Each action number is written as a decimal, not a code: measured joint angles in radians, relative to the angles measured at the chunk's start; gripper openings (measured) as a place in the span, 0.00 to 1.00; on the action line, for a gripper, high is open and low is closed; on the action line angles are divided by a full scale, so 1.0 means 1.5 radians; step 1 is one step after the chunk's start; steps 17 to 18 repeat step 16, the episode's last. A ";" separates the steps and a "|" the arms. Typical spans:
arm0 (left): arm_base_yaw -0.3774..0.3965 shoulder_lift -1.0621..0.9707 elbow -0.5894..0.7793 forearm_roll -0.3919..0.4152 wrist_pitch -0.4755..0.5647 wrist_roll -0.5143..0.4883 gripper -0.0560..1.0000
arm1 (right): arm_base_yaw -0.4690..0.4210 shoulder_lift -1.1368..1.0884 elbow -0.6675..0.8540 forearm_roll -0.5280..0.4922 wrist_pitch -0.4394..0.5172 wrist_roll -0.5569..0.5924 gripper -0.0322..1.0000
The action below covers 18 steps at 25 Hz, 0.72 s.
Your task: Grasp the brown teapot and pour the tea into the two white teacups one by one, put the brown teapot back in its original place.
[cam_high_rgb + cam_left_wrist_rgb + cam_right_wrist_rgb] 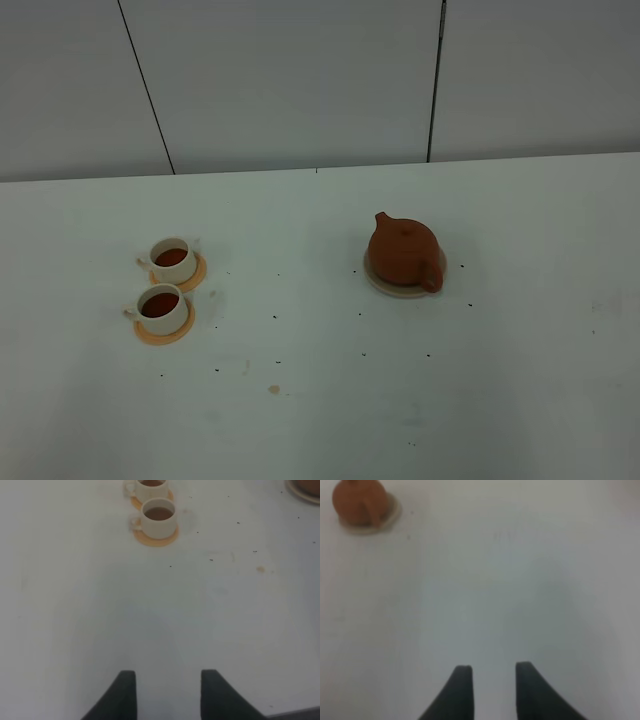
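I see the brown teapot (403,254) sitting upright on its beige coaster (381,284), handle toward the camera side, spout pointing away. In the right wrist view the teapot (360,500) lies well ahead of my right gripper (492,672) and off to one side of the line between the fingers; those fingers are parted with a clear gap, nothing between them, only bare white table (520,580) below.

The two white teacups (168,282) stand well apart from the teapot, each on its own orange saucer (165,333), both showing dark tea inside. The nearer cup (159,517) and the farther one (151,486) sit far ahead of my left gripper (168,677), roughly in line with the gap between its fingers. The left fingers (124,690) are also spread apart and hold nothing

Small dark specks (275,317) and a brownish spot (274,389) mark the table between cups and teapot
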 joint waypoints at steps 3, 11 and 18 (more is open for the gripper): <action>0.000 0.000 0.000 0.000 0.000 0.000 0.41 | 0.000 0.000 0.000 0.000 -0.026 0.000 0.23; 0.000 0.000 0.000 0.000 0.000 0.000 0.41 | 0.000 0.000 0.000 -0.001 -0.056 0.000 0.24; 0.000 0.000 0.000 0.000 0.000 0.000 0.41 | 0.000 0.000 0.000 -0.003 -0.059 0.000 0.25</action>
